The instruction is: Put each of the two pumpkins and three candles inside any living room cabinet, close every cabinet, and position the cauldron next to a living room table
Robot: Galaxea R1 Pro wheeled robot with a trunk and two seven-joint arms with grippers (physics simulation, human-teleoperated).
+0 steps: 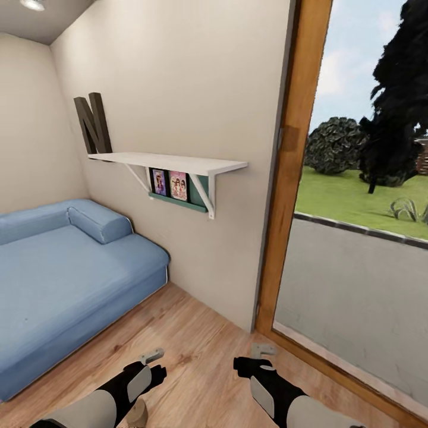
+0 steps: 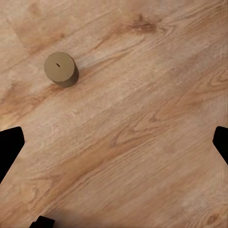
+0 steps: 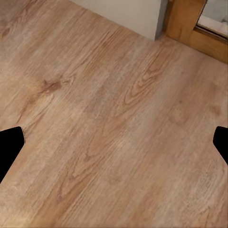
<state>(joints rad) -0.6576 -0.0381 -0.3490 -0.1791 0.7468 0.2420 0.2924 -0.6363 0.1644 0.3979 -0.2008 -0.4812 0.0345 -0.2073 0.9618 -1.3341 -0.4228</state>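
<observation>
Standing upright on the wooden floor [image 2: 142,142], a cream candle [image 2: 61,69] sits below the left gripper [image 2: 114,137]; both grippers' fingers spread wide, released; right gripper [image 3: 114,137] over bare floor near a wooden door frame

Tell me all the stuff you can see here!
candle: one, cream, upright on the floor, under the left arm
sofa: one, blue, along the left wall
shelf: one, white, on the wall
letter N: one, dark, on the shelf
pictures: two, colourful, under the shelf
door frame: one, wooden, beside the glass
floor: wooden, light brown
left pincer: one, black, open, empty
right pincer: one, black, open, empty
</observation>
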